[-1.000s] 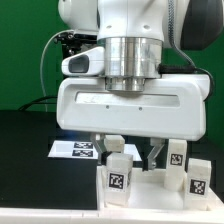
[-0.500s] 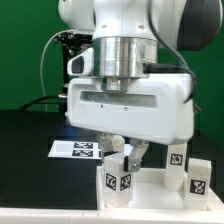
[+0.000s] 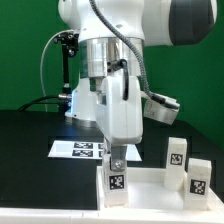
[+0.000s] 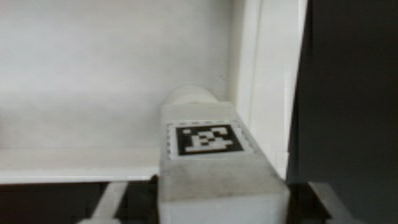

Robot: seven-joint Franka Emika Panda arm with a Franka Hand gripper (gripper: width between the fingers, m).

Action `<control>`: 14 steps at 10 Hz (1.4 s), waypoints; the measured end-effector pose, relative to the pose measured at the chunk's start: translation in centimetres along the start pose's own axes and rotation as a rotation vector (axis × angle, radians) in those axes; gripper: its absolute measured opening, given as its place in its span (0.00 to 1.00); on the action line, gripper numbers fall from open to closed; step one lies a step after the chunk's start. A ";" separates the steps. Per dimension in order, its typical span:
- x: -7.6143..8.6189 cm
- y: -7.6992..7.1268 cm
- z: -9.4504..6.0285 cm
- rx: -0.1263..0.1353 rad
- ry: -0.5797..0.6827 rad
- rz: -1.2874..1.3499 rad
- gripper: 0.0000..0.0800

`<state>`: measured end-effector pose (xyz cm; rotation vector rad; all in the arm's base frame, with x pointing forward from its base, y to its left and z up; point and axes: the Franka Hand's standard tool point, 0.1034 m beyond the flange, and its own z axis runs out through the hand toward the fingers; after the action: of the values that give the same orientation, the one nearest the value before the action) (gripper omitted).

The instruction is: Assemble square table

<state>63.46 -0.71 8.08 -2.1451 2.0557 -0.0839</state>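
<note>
Claw (image 3: 117, 158) turned edge-on to the exterior view, fingers straddling the upper part of a leg (image 3: 116, 179) that stands upright at the panel (image 3: 150, 186) corner nearer the exterior view's left. From the wrist view, leg (image 4: 214, 150) filling the gap between the two fingers (image 4: 121, 203), tag facing up toward the lens, so judged closed on the leg, though pad contact itself not plainly visible. Leg seated at or in the corner socket; cannot tell how deep. Probably mid-way through screwing this leg home. To do it well: keep the grip square and the wrist axis in line with the leg, so no sideways pull tilts it in the socket; turn in short arcs, release, re-grip, repeat; press down only lightly, enough to keep the thread engaged. Watch for the panel sliding on the black tabletop (image 3: 35, 145) under the twist, being light plastic. Two more legs (image 3: 177, 155) (image 3: 198, 176) upright toward the exterior view's right, near enough to the arm's body to be knocked on a wide rotation, so keep the swing tight. Marker board (image 3: 75, 149) lying flat beyond the panel, well clear of the work and needing no attention.
</note>
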 end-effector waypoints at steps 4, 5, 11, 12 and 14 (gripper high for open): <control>0.3 0.0 0.1 -0.030 0.027 -0.484 0.63; 0.5 0.0 0.1 -0.032 0.023 -0.600 0.78; -1.9 -0.3 0.2 -0.080 0.057 -1.136 0.81; -1.5 -0.3 0.3 -0.082 0.058 -1.130 0.81; -1.6 -0.3 0.3 -0.078 0.058 -1.068 0.78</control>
<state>63.69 0.92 7.94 -3.0269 0.7166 -0.1913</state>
